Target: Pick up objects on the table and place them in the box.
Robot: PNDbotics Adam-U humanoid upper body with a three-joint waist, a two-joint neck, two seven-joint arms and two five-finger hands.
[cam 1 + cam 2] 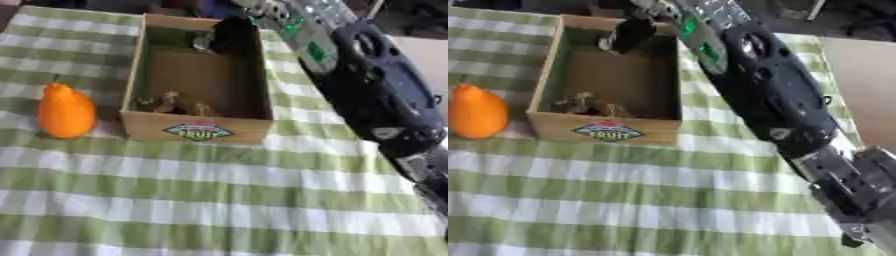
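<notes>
A: While the checked cloth (219,200) lies bare in front, where is the fruit?
B: 1 orange pear-shaped fruit (65,112) stands on the cloth, just beside the left wall of the box (198,131).
A: And inside the box?
B: Some small brownish things (171,104) lie at its near wall.
A: The right hand (630,33)?
B: It hangs over the far end of the box; I cannot tell if the fingers are curled or straight.

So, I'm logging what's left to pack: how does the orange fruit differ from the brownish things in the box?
The orange fruit sits on the tablecloth left of the box; the brownish things lie inside at its near end. The fruit is bright, smooth and larger; the brownish things are dull, small and lumpy. Neither is touched by a hand.
</notes>
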